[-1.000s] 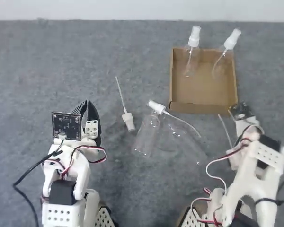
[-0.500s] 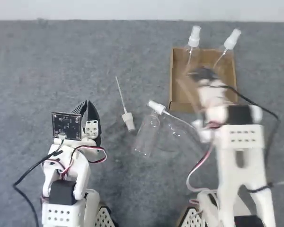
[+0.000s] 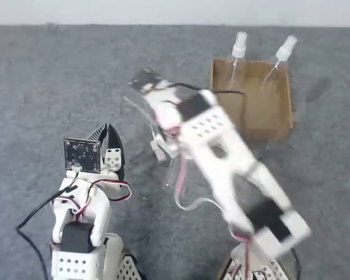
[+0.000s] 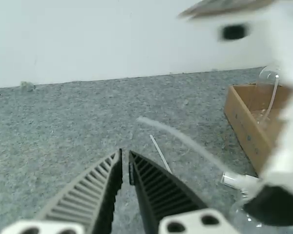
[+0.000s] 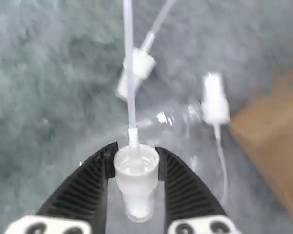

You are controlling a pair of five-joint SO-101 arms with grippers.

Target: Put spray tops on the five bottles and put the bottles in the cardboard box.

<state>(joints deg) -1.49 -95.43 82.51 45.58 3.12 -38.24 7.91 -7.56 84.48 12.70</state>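
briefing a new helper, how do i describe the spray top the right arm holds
Left of the cardboard box, the right gripper hangs over the grey carpet. Its black fingers pinch the spray top; the other loose top lies on the carpet.

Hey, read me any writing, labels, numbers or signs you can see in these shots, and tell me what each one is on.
No text can be read anywhere.
The cardboard box: plain brown, no print.
The bottles in it: clear, no labels.
The spray top in the right gripper: plain white, unmarked.
The circuit board in the high view: any markings too small to read.
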